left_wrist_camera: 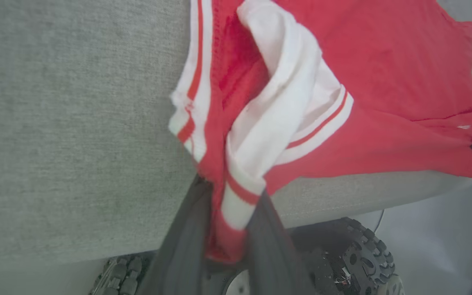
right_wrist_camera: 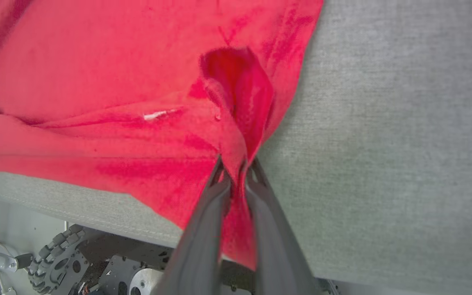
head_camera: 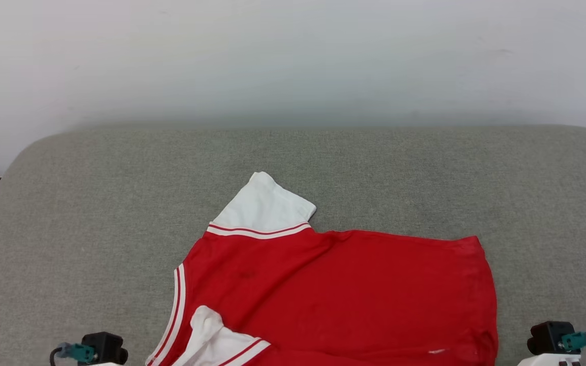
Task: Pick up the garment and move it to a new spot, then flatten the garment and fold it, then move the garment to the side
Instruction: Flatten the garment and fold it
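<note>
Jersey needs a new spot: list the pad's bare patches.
Bare: grey pad left of the jersey, a narrower strip right of it, a wide band from its white sleeve to the wall. Crowded: the near edge, draped with jersey.

Bright, even light, no hard shadows or glare. Left wrist view's soft, smeariest right around the left hand (left_wrist_camera: 232,192). Right wrist view's sharper, only the right hand (right_wrist_camera: 238,168) up close goes fuzzy.
</note>
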